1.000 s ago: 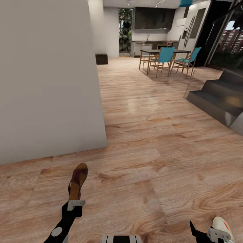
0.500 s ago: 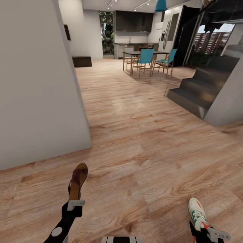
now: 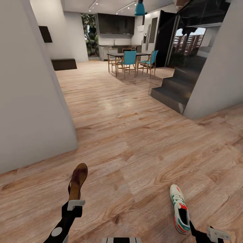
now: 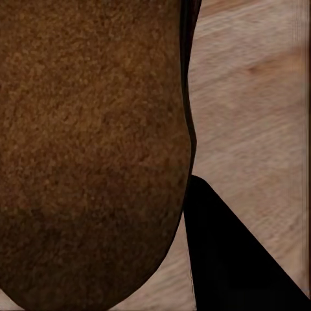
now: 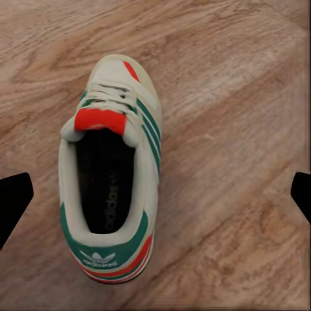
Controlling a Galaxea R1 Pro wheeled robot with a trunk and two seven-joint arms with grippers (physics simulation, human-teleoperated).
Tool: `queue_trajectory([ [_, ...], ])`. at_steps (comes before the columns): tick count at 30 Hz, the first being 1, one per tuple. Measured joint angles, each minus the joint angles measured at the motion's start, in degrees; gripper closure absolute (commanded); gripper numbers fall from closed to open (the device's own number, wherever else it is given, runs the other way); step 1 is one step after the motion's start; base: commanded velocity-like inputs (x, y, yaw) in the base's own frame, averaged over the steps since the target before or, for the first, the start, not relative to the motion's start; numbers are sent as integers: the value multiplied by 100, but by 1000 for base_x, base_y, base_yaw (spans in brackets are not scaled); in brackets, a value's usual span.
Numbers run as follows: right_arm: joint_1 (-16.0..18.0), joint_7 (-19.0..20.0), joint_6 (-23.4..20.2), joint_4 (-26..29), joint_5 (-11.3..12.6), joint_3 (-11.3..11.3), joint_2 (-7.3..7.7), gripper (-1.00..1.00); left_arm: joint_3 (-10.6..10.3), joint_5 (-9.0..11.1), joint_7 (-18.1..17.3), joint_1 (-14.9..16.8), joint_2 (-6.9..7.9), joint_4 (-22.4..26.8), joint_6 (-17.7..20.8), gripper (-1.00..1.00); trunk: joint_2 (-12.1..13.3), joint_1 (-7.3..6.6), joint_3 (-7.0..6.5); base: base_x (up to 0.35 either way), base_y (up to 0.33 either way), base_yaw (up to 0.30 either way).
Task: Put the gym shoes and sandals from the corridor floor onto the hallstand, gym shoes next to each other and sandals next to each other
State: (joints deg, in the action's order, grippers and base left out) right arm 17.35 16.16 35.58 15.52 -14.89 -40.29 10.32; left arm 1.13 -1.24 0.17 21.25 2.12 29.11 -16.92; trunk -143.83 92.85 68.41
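L gripper (image 3: 76,204) is clamped on a sandal (image 3: 77,180), holding it by the heel end w/ the toe pointing fwd, up off the floor (image 3: 141,135); in the L wrist view the brown sole/footbed (image 4: 91,149) sits right up against the lens, one dark finger (image 4: 233,259) alongside. R gripper (image 3: 209,233) sits at the frame's bottom edge, fingers spread wide apart & holding nothing; in the R wrist view the two dark fingertips (image 5: 13,201) stand well apart either side of a sneaker (image 5: 110,168). That sneaker (image 3: 179,209) lies upright on the floor just ahead of the R gripper, heel toward it, toe away. No rack in sight, just a grey wall at left, stairs at right, dining table far off. Handling, as a guess: sandal is flat, light, fairly stiff leather, so an end grip prob holds but it could swing or pivot; a mid-sole pinch would be steadier. Sneaker is light, soft-sided upper, firmer at sole & heel counter; squeezing the sides may just collapse the collar. Best hold looks like heel: one finger inside the opening, one outside on the red/green heel, or across the sole's narrow waist. Laces & tongue too floppy to grab.
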Motion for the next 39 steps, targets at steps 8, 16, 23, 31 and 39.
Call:
queue_trajectory([
  [8, 1, 8, 0, 1, 2, 7, -2, -100, 7, 0, 0, -1, 0, 1, 0, 100, 0, 0, -5, -2, -1, -22],
  [16, 1, 2, 0, 8, 2, 9, -2, -100, 6, 0, 0, -1, -8, 0, 1, 100, 0, 0, -5, 0, 0, -1],
  [23, 0, 0, 0, 14, 4, 9, -2, -100, -2, 0, 0, 0, -14, -9, 0, 100, 0, -1, -5, 37, -109, 0],
  [31, 0, 0, 0, 12, 2, 9, -2, -100, -1, 0, 0, -1, -12, -8, 0, 100, 0, -1, -5, 89, -153, 0],
  [39, 1, 0, 0, 8, -4, 12, -2, -100, 0, 1, 0, -1, -9, -6, 0, 100, 0, 0, -5, 10, -19, 0],
])
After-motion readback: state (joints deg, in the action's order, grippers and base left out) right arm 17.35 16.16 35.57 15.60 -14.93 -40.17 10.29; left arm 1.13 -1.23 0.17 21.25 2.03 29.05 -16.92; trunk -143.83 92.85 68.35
